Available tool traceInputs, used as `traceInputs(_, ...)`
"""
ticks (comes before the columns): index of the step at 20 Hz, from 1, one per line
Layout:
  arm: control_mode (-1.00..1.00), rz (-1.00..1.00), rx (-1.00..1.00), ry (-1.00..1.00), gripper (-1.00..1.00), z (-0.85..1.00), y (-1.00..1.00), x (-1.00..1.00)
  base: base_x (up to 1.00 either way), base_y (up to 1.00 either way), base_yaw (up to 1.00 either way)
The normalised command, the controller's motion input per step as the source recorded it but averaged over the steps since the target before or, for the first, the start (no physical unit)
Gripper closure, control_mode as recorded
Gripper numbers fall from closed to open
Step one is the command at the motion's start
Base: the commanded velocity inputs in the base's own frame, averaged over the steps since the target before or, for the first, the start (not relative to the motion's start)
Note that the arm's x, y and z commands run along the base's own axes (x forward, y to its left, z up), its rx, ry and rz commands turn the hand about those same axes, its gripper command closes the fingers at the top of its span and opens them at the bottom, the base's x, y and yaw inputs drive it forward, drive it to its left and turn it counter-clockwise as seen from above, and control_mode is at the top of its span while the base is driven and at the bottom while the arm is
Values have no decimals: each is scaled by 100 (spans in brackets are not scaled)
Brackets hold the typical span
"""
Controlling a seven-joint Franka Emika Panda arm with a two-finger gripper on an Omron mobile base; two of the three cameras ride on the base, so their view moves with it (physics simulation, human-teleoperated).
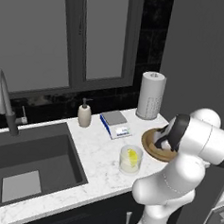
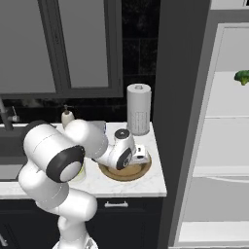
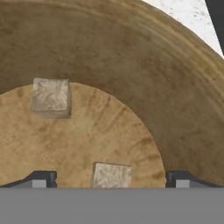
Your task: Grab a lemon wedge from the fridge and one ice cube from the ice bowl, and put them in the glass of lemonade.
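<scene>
Now the gripper (image 3: pixel 111 179) hangs low inside the ice bowl (image 3: pixel 175 100), its jaws wide apart, with one ice cube (image 3: pixel 111 176) lying between the fingertips (image 3: pixel 43 178) and a second cube (image 3: pixel 51 97) further away on the wooden floor. To do this step well, I think the hand should go straight down until the tips stand on both sides of the near cube, then close slowly so the small cube does not slide out. The glass of lemonade (image 1: pixel 130 159), with the lemon wedge (image 1: pixel 132 156) seemingly already inside, stands just beside the bowl on the counter (image 1: pixel 101 153).

two ice cubes (image 3: pixel 51 97) in ice bowl (image 3: pixel 175 100)
</scene>
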Motion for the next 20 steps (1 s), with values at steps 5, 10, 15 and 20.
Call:
traceInputs(5, -100, 0, 0, -5, -100, -4, 0, 6, 0, 0, 0)
traceInputs(10, -100, 0, 0, -4, -100, -11, 0, -14, 0, 0, 0)
traceInputs(15, -100, 0, 0, -1, -100, -12, 0, 0, 0, 0, 0)
traceInputs(20, -100, 0, 0, 0, -100, -16, 0, -8, 0, 0, 0)
